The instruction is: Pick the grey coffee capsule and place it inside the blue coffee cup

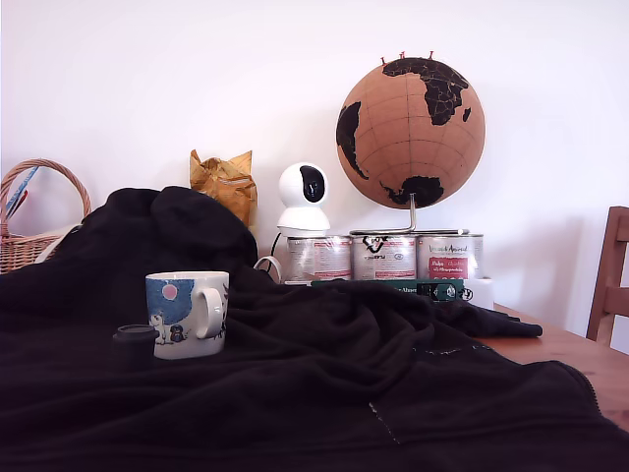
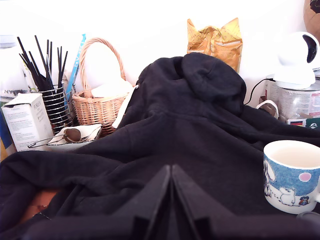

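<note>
The grey coffee capsule (image 1: 135, 338) is a small dark piece with a flat round rim. It rests on the black cloth, touching or nearly touching the exterior view's left side of the blue coffee cup (image 1: 187, 313). The cup is a white mug with a blue printed scene and a pink circle, standing upright and looking empty in the wrist view (image 2: 292, 175). A grey sliver (image 2: 311, 216) beside the mug there may be the capsule's rim. My gripper (image 2: 171, 171) shows only in the wrist view, its black fingers pressed together with nothing between them, well short of the mug.
A black hoodie (image 1: 324, 383) covers most of the table and bunches high behind the mug. Three silver tins (image 1: 383, 256), a white camera (image 1: 303, 197) and a cork globe (image 1: 411, 133) stand at the back. A wicker basket (image 2: 97, 102), a utensil holder (image 2: 52, 100) and a white box (image 2: 27, 120) stand nearby.
</note>
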